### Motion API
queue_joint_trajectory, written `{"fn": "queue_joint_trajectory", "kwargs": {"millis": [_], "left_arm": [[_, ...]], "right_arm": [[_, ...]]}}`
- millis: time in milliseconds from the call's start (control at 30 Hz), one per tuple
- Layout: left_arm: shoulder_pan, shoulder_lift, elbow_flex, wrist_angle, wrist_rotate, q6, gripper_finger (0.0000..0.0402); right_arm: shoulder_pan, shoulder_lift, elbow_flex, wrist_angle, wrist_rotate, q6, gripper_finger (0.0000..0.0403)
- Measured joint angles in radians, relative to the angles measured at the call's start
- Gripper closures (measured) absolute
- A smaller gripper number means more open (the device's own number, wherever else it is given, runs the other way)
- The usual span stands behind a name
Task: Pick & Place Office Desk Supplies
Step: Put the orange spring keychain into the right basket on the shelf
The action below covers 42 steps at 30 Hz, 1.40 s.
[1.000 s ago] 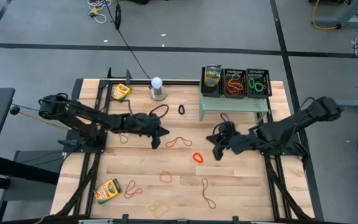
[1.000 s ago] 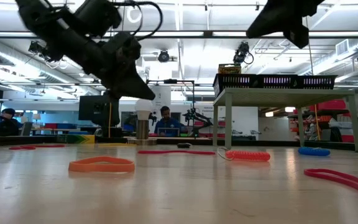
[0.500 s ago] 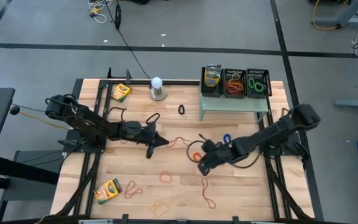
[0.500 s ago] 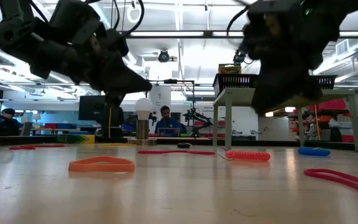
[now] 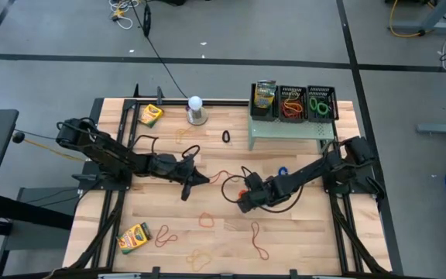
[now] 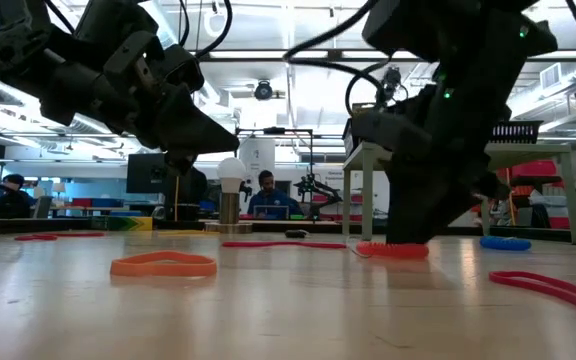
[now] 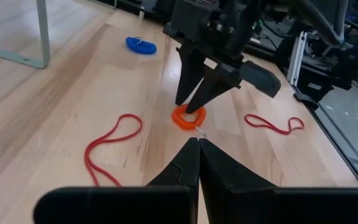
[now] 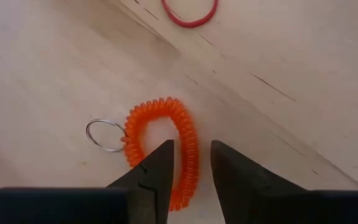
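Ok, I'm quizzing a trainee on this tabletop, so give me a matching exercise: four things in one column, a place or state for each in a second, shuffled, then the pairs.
1. orange spiral plastic coil with a metal ring
2. small blue coil
3. left pincer
4. black mesh baskets

A. on the wooden table, near a leg of the pale green mesh riser
B. on top of that riser
C. one side between the fingers of the open right pincer
D. shut, holding nothing

Pairs: 1-C, 2-A, 3-D, 4-B
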Motion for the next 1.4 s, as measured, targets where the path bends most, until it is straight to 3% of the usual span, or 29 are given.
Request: {"fn": "queue_joint_trajectory", "kwargs": {"millis": [300, 467, 733, 867, 1000, 1233, 1333, 1400], "left_arm": [[0.000, 0.000, 0.000, -0.007, -0.065, -0.013, 0.0392], [0.001, 0.000, 0.000, -0.007, -0.113, -0.042, 0.0391], [0.001, 0.001, 0.000, -0.036, -0.174, -0.080, 0.0391], [0.002, 0.001, 0.000, -0.043, -0.206, -0.100, 0.0391], [0.002, 0.001, 0.000, -0.044, -0.243, -0.117, 0.0391], [0.001, 0.001, 0.000, -0.048, -0.293, -0.188, 0.0391], [0.000, 0.001, 0.000, -0.051, -0.291, -0.187, 0.0391], [0.000, 0.001, 0.000, -0.051, -0.291, -0.186, 0.0391]], "right_arm": [[-0.040, -0.010, 0.000, 0.010, -0.071, -0.076, 0.0352], [-0.070, -0.063, -0.001, -0.019, -0.055, -0.080, 0.0393], [-0.132, -0.189, -0.001, -0.122, -0.025, -0.184, 0.0394], [-0.191, -0.198, -0.001, -0.134, -0.128, -0.213, 0.0400], [-0.217, -0.170, -0.038, -0.098, -0.187, -0.072, 0.0401], [-0.161, -0.198, -0.296, 0.248, -0.092, 0.380, 0.0402], [-0.139, -0.214, -0.348, 0.280, -0.054, 0.438, 0.0398], [-0.133, -0.223, -0.352, 0.278, -0.056, 0.376, 0.0386]]}}
